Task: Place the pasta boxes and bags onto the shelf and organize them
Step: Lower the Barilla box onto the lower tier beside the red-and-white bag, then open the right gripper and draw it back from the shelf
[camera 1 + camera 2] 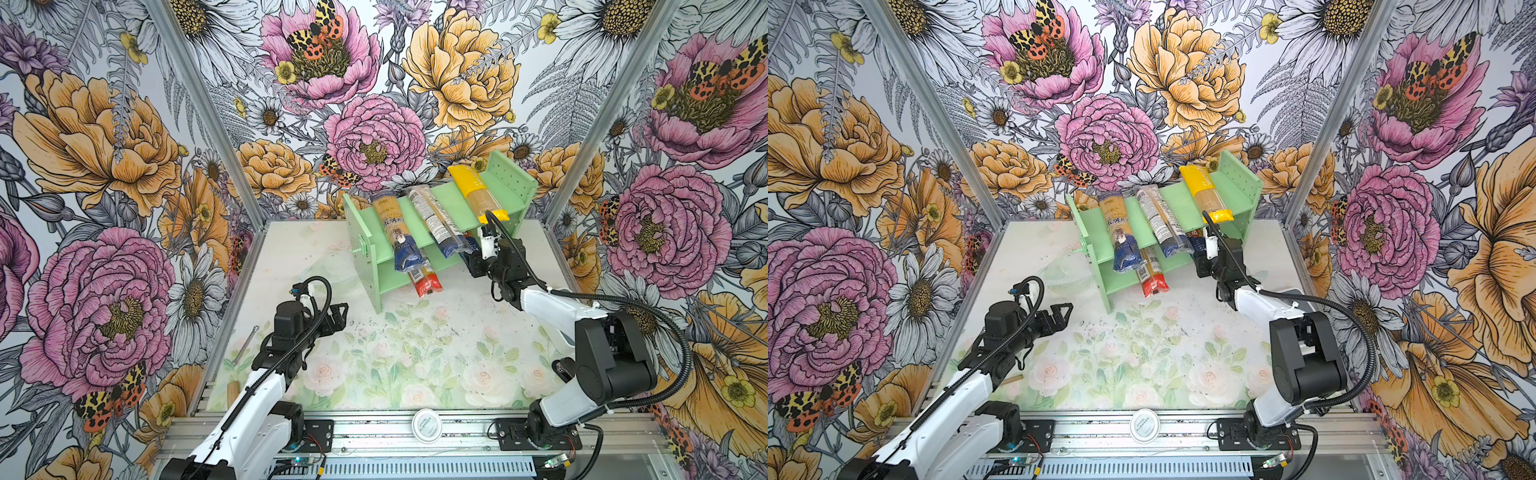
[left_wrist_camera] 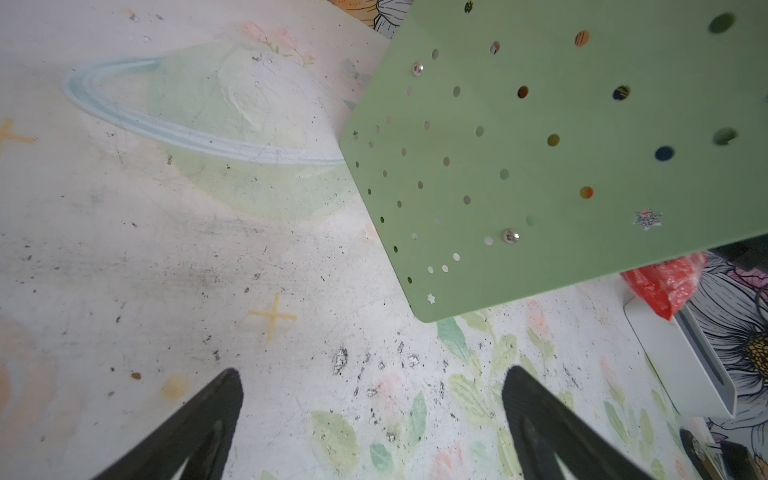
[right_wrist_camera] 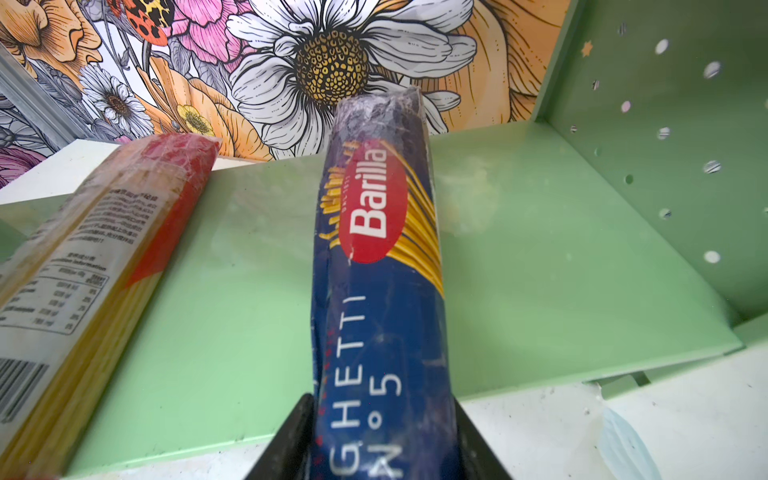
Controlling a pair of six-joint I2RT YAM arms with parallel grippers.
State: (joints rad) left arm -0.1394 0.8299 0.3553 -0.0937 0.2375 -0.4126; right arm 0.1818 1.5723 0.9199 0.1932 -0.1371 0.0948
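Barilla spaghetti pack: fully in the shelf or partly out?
Partly out: the Barilla spaghetti pack lies on the shelf's lower board, near end overhanging the front edge between the right gripper's fingers.

I'm driving a lab robot cell, not anyone's home: the left arm (image 1: 253, 399) and right arm (image 1: 552, 307) are bolted to an aluminium rail (image 1: 365, 430), bare metal posts (image 1: 203, 104) frame walls (image 1: 104, 137) papered in printed flowers, a scuffed flower-print mat (image 1: 415, 361) serves as tabletop, and loose wiring (image 1: 316, 444) runs along the front edge
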